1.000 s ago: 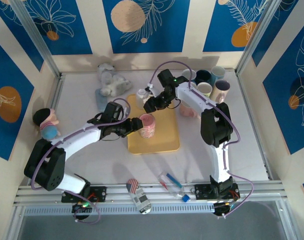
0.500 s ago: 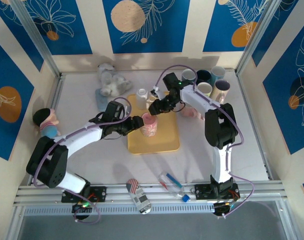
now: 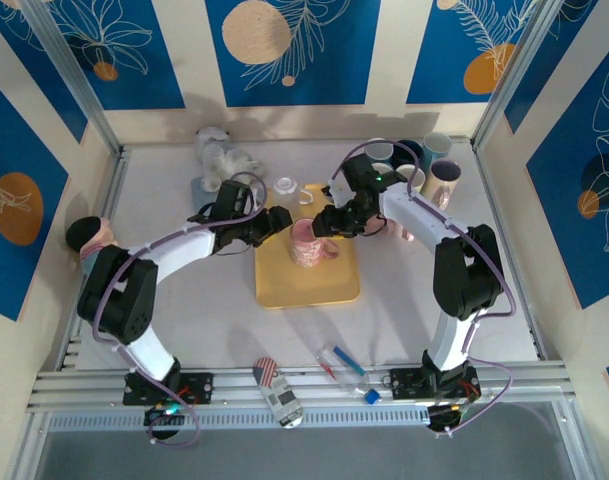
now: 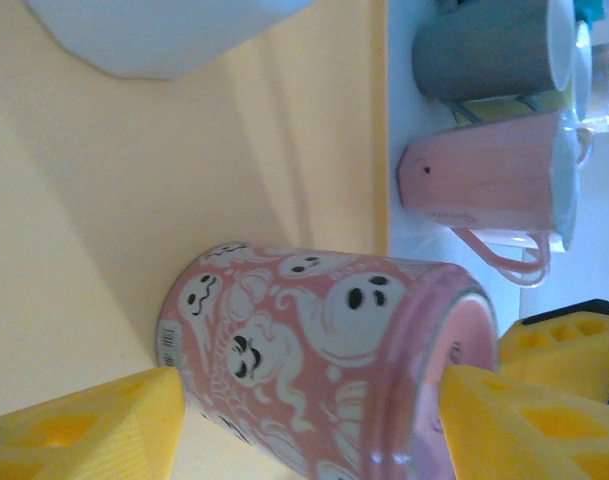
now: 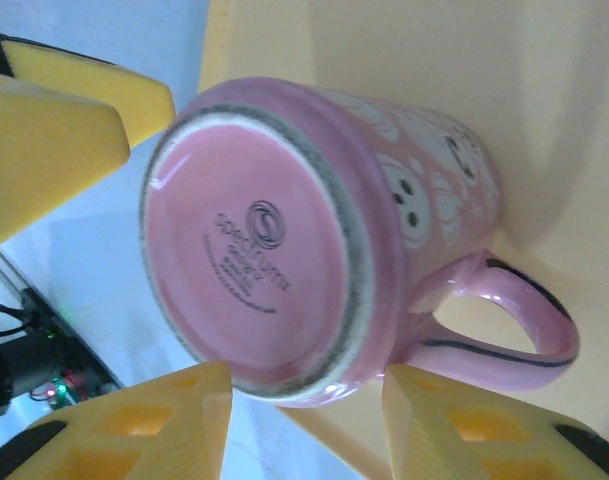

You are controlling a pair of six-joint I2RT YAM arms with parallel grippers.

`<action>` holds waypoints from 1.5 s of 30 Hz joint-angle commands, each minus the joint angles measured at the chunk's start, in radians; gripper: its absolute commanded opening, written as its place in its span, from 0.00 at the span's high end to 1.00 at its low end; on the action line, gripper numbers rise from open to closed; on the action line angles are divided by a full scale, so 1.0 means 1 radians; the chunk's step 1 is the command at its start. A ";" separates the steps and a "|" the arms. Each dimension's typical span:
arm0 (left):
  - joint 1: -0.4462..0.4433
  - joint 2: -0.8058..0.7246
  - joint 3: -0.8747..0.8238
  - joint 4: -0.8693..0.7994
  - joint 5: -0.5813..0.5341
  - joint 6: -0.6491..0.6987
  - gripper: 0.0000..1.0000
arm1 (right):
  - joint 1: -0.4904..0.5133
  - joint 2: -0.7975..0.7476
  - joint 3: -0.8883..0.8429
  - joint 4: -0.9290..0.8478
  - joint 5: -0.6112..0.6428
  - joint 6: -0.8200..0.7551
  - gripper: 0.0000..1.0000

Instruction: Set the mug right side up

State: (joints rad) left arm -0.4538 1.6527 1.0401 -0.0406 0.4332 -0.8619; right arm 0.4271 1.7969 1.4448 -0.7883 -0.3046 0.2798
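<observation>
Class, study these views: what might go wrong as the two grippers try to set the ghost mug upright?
1. The ghost mug is upside down on the yellow tray between the left gripper and right gripper. Its smooth round wall may slip or roll free.
2. Its handle juts out beside the right gripper and may snag.
3. A plain pink mug sits just off the tray edge, where an arm may knock it.

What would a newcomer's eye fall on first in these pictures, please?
Most likely the pink ghost mug on the yellow tray at mid-table, its base turned toward the right wrist camera. The left gripper and right gripper flank it from either side. After that, the cluster of mugs at the far right corner.
</observation>
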 commanded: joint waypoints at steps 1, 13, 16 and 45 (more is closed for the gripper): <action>-0.004 -0.097 0.005 -0.085 0.009 0.029 0.32 | -0.020 -0.033 0.020 0.003 -0.055 0.042 0.56; -0.082 -0.184 -0.132 -0.040 0.022 -0.058 0.32 | -0.056 0.118 0.147 -0.022 -0.145 -0.174 0.64; -0.104 -0.160 -0.133 -0.009 0.021 -0.078 0.32 | -0.056 0.166 0.189 -0.049 -0.160 -0.203 0.64; -0.029 -0.005 -0.115 0.022 -0.045 -0.059 0.36 | -0.067 0.125 0.057 -0.029 -0.128 -0.158 0.59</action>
State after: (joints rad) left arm -0.5365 1.5990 0.9051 0.0460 0.4446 -0.9653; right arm 0.3595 1.9633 1.5604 -0.7670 -0.4381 0.0982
